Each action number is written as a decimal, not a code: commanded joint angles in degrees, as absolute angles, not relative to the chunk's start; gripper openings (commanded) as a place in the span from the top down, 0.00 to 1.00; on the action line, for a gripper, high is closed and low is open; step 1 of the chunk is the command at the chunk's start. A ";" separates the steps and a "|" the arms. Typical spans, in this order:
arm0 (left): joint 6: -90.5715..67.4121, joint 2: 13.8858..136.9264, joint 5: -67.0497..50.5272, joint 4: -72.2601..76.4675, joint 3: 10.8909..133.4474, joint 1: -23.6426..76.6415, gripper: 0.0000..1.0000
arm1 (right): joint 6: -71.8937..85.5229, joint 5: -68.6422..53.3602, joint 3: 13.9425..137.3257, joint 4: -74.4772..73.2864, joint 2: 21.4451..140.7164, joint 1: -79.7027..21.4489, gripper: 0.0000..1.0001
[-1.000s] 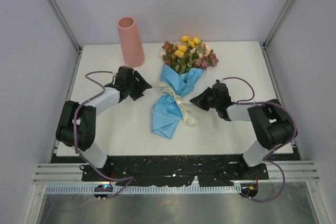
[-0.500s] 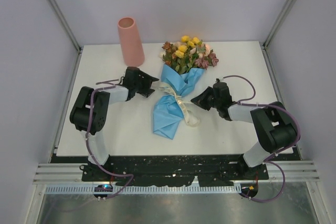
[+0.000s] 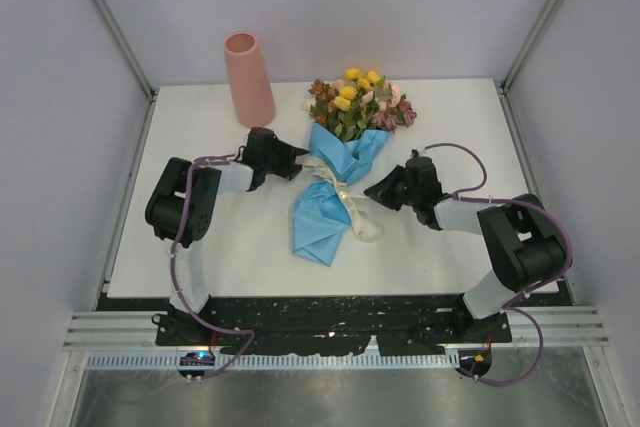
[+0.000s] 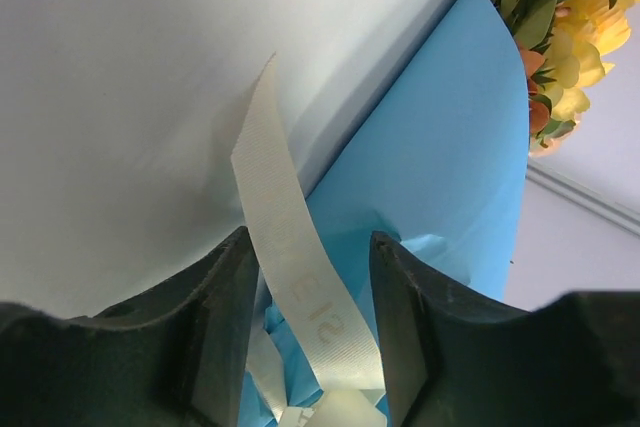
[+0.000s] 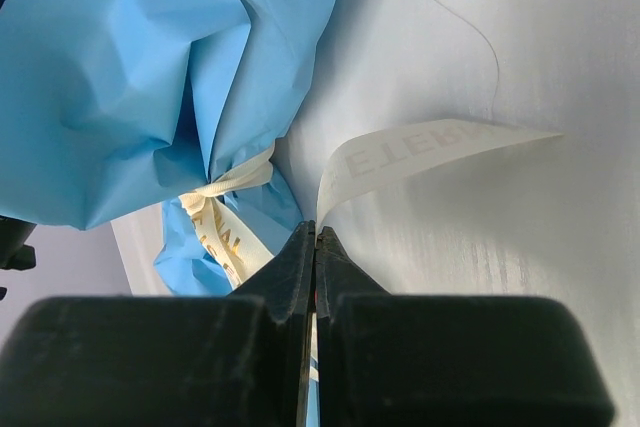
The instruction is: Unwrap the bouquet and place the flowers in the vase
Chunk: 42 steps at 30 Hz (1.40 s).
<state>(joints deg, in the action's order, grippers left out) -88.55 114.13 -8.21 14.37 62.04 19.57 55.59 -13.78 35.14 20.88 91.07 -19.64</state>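
Bouquet lies flat on the white table, right of the vase and nearer the arm bases. The vase is a tall, matte, salmon-pink cylinder standing upright. Creased blue paper forms a cone that holds the flowers: yellow, peach, mauve and rust heads among green leaves. A woven cream ribbon with printed letters cinches the cone's waist. The left gripper, on the vase side of the wrap, has its fingers spread, with one ribbon tail running between them; whether it touches them is unclear. The right gripper, on the side away from the vase, has its fingers pressed together, pinching the other tail.
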 commanded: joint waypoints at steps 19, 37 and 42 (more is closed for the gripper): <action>-84.83 106.97 -4.40 29.97 54.94 19.16 1.00 | 55.46 -10.46 36.92 17.23 86.31 -12.75 0.95; -58.99 86.32 -5.08 7.04 54.40 13.37 1.00 | 50.10 -1.50 36.47 4.58 72.61 0.95 0.95; -52.40 82.89 -14.93 0.19 58.35 7.83 1.00 | 48.17 6.85 38.58 0.36 69.18 5.18 0.95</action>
